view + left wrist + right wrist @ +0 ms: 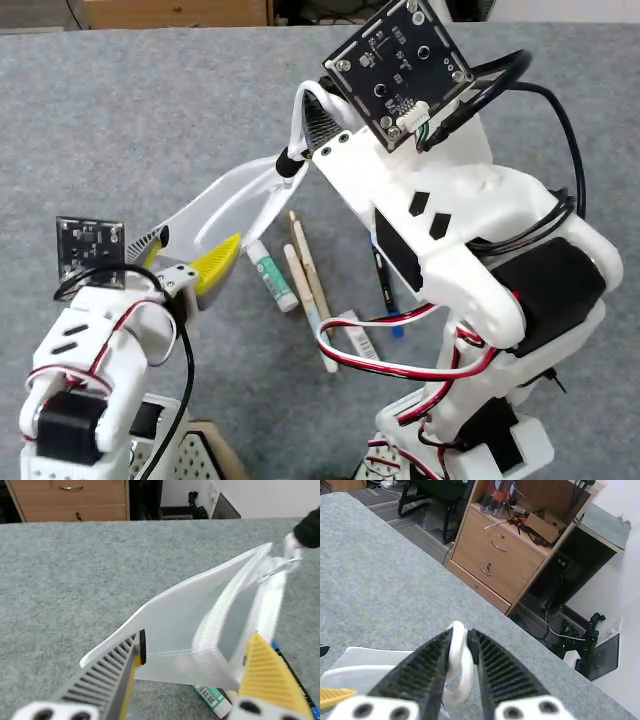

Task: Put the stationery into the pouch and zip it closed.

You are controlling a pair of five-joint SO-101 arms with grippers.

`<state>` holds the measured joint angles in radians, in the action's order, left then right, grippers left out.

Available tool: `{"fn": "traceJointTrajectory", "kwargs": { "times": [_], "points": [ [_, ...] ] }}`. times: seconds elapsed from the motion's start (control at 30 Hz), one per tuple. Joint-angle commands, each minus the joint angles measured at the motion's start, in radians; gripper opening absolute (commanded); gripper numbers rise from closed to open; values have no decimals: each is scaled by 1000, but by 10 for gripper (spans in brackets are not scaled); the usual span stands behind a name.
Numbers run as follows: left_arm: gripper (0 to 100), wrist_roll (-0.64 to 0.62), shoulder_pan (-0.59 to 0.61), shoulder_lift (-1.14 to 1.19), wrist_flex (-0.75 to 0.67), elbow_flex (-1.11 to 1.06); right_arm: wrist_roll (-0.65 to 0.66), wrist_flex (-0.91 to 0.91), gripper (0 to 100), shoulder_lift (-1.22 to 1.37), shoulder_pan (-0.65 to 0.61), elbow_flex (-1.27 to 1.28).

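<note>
- The white translucent mesh pouch (230, 195) lay stretched across the middle left of the high view, running diagonally from lower left to upper right, with its zipped mouth gaping.
- The left gripper (195, 250), with one grey and one yellow finger, was spread wide on either side of the pouch's lower-left end; whether it pressed on the fabric could not be told.
- The right gripper (465, 632) had its black fingers pressed together on the white loop pull (459, 670) at the pouch's upper-right end.
- On the grey felt table (120, 120), just right of the pouch, lay a white glue stick with a green label (272, 275), two pale wooden sticks (310, 285), a dark pen with a blue end (385, 285) and a small white block (360, 338), all outside the pouch.
</note>
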<state>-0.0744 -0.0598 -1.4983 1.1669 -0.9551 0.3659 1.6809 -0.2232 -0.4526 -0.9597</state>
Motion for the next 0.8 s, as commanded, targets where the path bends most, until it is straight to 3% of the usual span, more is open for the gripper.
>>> {"fn": "traceJointTrajectory", "kwargs": {
  "times": [0.0,0.33,0.77],
  "points": [
    [324,21,28,2,-29,-12,-6,-21,11,-19,-14,-5],
    [219,180,68,2,-20,-18,-3,-20,11,-22,-14,-12],
    [217,189,150,2,3,-54,-2,-6,11,-22,-9,-16]
  ]
}}
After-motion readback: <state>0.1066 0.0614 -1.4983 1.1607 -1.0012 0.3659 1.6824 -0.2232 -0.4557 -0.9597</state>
